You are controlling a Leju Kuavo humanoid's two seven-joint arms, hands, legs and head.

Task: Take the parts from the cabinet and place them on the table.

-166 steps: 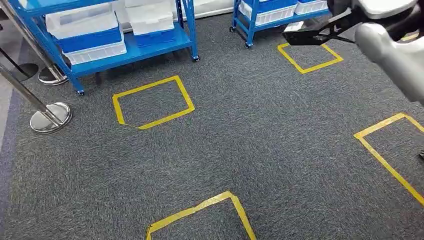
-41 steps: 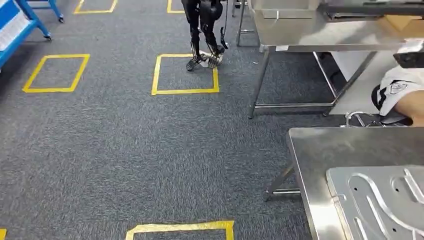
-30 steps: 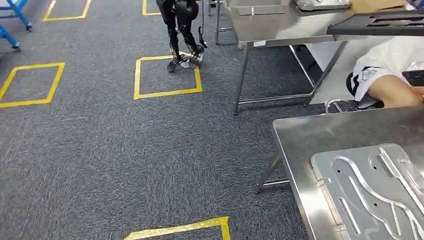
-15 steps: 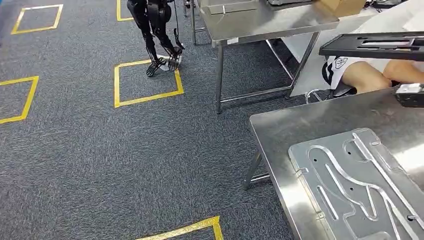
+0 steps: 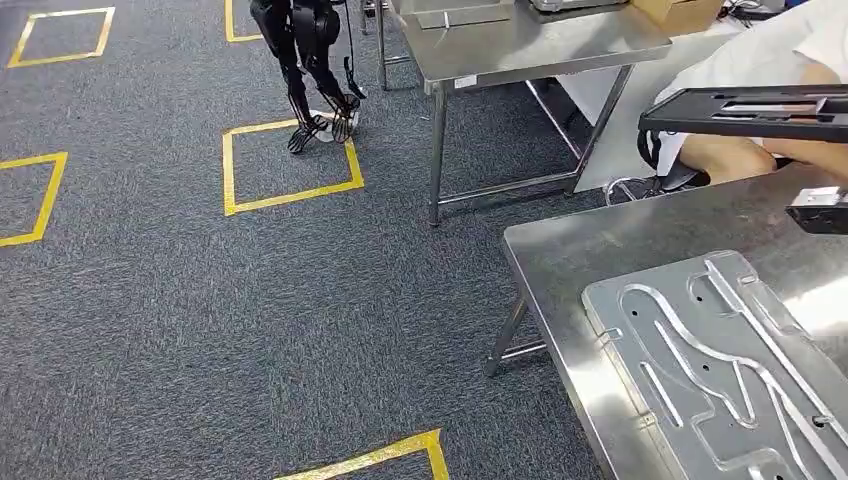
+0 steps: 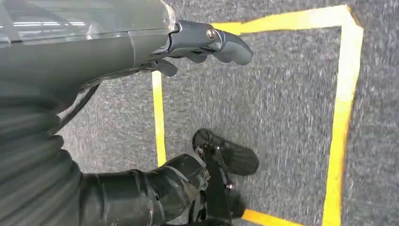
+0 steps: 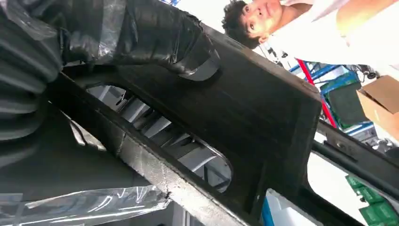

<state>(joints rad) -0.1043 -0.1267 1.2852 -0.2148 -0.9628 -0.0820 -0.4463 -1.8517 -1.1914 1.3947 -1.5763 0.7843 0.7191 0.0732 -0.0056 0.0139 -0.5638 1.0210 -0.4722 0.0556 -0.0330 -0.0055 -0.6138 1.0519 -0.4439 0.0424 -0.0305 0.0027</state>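
A flat black part with long slots (image 5: 745, 110) hangs in the air at the right of the head view, above the far edge of a steel table (image 5: 580, 270). In the right wrist view my right hand (image 7: 141, 42) grips this black part (image 7: 263, 122), thumb pressed over its top face. A machined aluminium fixture plate (image 5: 720, 370) with curved grooves lies on the table. My left hand (image 6: 197, 42) hangs over the carpet, fingers loosely apart, holding nothing.
A person in a white shirt (image 5: 770, 60) sits just behind the table. Another steel table (image 5: 530, 45) stands farther back, with a second robot's black legs (image 5: 310, 60) beside it. Yellow tape squares (image 5: 290, 165) mark the grey carpet.
The camera has swung from the blue shelves to the steel table, which now sits slightly higher in the picture. The black part stays in my right hand.
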